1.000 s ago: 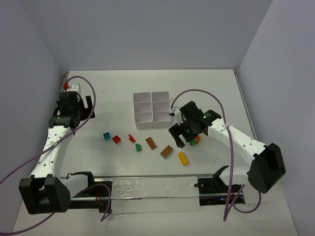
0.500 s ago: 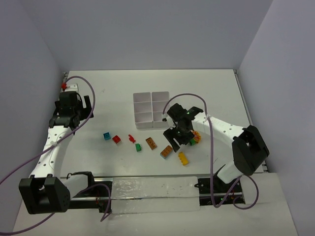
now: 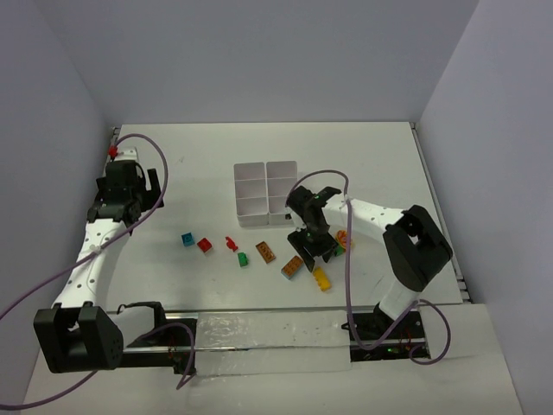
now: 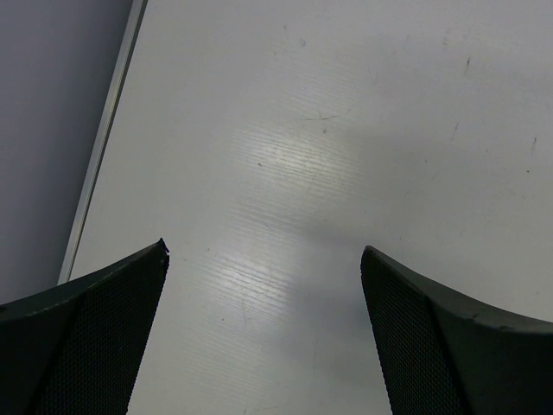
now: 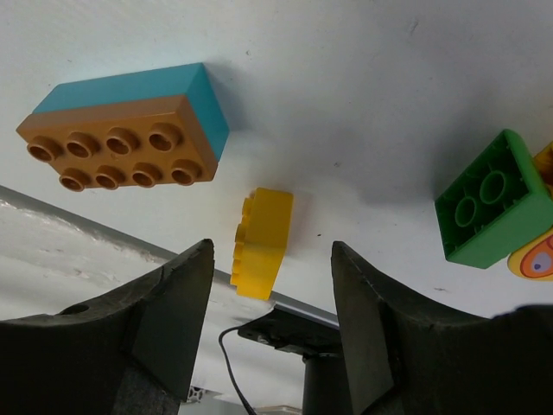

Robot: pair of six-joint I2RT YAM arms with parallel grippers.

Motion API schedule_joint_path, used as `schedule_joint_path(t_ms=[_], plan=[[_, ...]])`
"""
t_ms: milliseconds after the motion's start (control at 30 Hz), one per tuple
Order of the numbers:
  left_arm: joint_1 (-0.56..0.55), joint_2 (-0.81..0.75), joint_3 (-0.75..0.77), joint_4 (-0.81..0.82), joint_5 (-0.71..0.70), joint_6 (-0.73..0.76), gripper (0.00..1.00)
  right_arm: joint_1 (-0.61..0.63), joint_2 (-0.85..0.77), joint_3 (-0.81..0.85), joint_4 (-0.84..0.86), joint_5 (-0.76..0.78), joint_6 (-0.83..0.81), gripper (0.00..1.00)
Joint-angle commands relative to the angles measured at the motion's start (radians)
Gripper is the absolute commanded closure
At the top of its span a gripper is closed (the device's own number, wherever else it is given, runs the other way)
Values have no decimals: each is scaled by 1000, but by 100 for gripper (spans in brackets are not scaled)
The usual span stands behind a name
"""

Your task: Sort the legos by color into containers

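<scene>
The white six-compartment tray [image 3: 266, 192] stands at the table's middle back. The legos lie in a row in front of it: teal [image 3: 187, 239], red [image 3: 205, 245], a small red piece [image 3: 231, 243], green [image 3: 243, 258], orange-brown [image 3: 265, 252], an orange-brown-on-teal brick [image 3: 292, 266] and yellow [image 3: 321, 278]. My right gripper [image 3: 313, 246] is open and empty, low over the table. In the right wrist view it [image 5: 271, 259] frames the yellow brick [image 5: 262, 242], with the orange-brown-on-teal brick [image 5: 125, 130] and a green brick [image 5: 492, 212] nearby. My left gripper [image 3: 121, 177] is open and empty at the far left.
An orange piece [image 3: 344, 240] and a green brick [image 3: 339, 251] lie just right of my right gripper. The left wrist view shows my open gripper [image 4: 265, 251] over bare table, with the table's left edge [image 4: 104, 147] close by. Grey walls enclose the table.
My right gripper has moved slightly toward the front, from over the green and orange pieces to the yellow brick. The left arm has barely moved.
</scene>
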Motion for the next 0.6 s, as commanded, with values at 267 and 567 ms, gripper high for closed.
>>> schedule_joint_path(t_ms=[267, 567], plan=[[2, 16, 43, 44, -28, 15, 1, 22, 69, 38, -21, -9, 9, 37], [3, 29, 62, 47, -33, 22, 1, 25, 96, 37, -21, 8, 14, 39]])
